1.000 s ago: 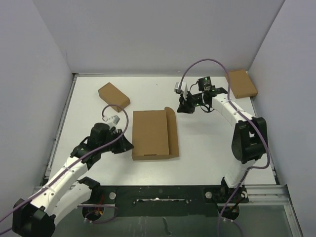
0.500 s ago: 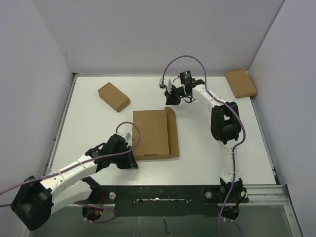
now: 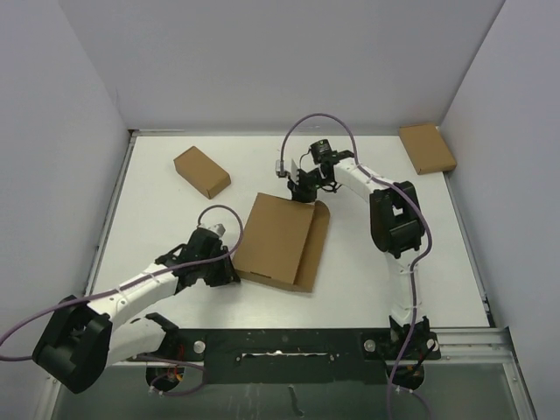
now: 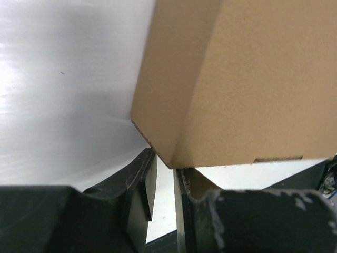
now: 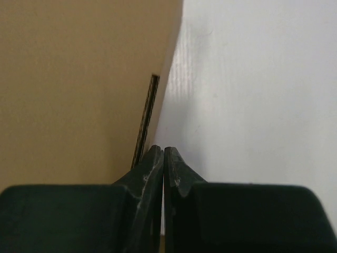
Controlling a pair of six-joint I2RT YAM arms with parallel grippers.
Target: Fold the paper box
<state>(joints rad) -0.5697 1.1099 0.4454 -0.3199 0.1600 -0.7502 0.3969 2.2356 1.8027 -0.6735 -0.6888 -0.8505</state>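
The paper box (image 3: 278,238) lies skewed in the middle of the table (image 3: 157,219). The left gripper (image 3: 229,269) sits at its near left corner, jaws a narrow slit apart, the corner just at their tips. The right gripper (image 3: 302,194) is at the far edge, its 2 fingers pressed together

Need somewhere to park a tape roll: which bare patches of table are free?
Widest: right side, between the right arm and the wall, nearer than the far-right small box. Also the far strip between the far-left small box and right gripper. Crowded: around the paper box, where the left gripper sits too.
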